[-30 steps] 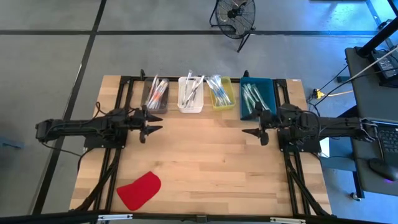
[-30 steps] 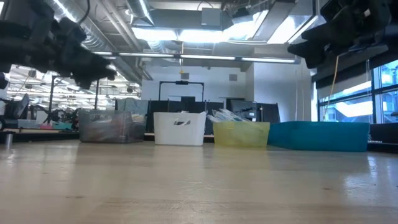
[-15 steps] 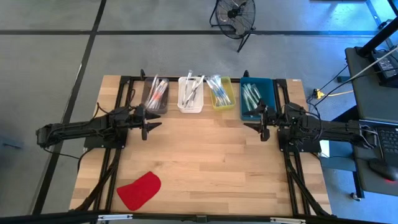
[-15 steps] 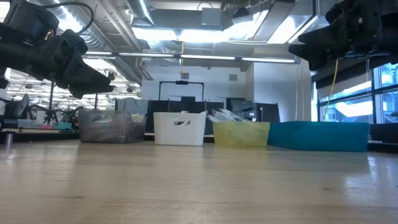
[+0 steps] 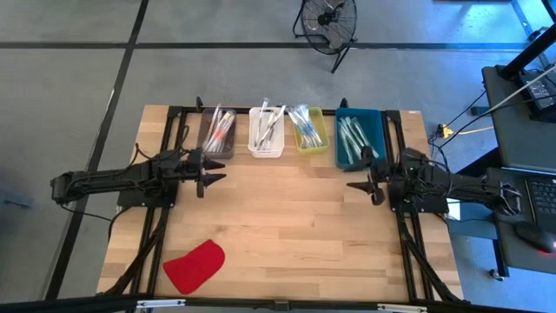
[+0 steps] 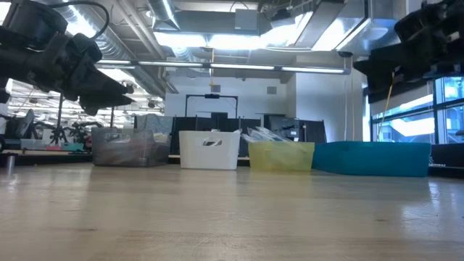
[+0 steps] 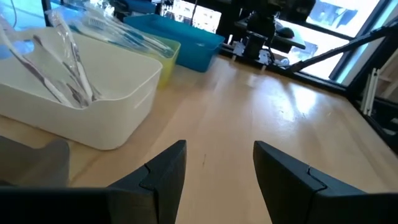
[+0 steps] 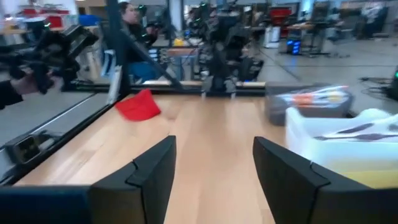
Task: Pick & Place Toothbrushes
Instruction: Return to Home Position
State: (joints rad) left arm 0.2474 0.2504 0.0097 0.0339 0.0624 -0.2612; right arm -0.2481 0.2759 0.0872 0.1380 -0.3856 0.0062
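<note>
- The toothbrushes (image 5: 351, 136) all lie in 4 bins set in a row along the far edge of the bench (image 5: 287, 226): a grey bin (image 5: 215, 153), a white bin (image 5: 265, 155), a yellow bin (image 5: 310, 150) and a blue bin (image 5: 373, 120). I can find none loose on the bare wood.
- In each bin their long axes run roughly from the near end to the far end, with a few crossed or leaning on the walls.
- The right claw (image 5: 357, 178) hangs just off the near end of the blue bin, pointing inward across the bench. Its fingers (image 8: 149, 174) are apart with nothing between them.
- The left claw (image 5: 217, 172) hangs just off the near end of the grey bin, facing the right one and well apart from it. Its fingers (image 7: 165, 177) are likewise spread and empty.
- So the brushes lie to the far side of both claws, not ahead of them: each claw points along the row rather than into a bin.
- Judgement: with no brush seen outside the bins, the move in hand is a retreat. Each arm need only draw back toward its own side without clipping the rim beside it.
- A red cloth (image 5: 194, 265) lies near the front left corner, well apart from both arms.
</note>
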